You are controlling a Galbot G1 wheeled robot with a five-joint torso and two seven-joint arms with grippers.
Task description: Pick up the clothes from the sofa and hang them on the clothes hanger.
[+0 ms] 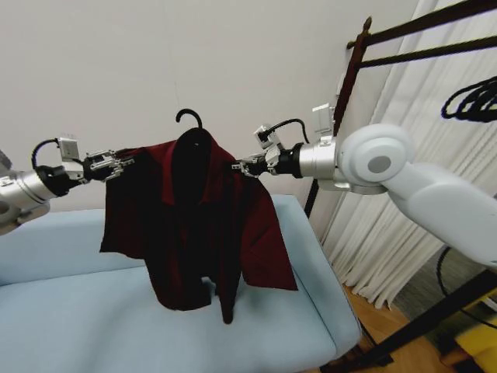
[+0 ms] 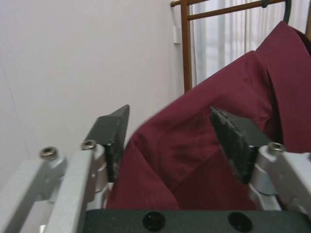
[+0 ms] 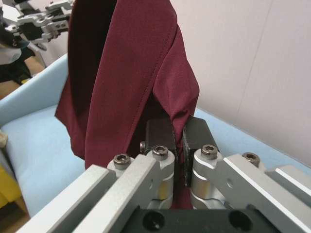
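Setting: domestic living room. Evidence: pale blue sofa (image 1: 70, 311) across lower left; white pleated curtains (image 1: 388, 233) at right; dark wooden clothes rack (image 1: 351, 70), upper right; wood floor (image 1: 373, 308), lower right; plain white wall (image 1: 155, 54) behind.

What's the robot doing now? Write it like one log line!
shirt: dark red, on black hanger, above sofa | right claw: shut on shirt shoulder | left claw: open at other shoulder

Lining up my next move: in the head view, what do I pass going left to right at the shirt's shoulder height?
Left tool, open → dark red shirt → right tool, shut on the shirt's shoulder → wooden rack post → white curtain.
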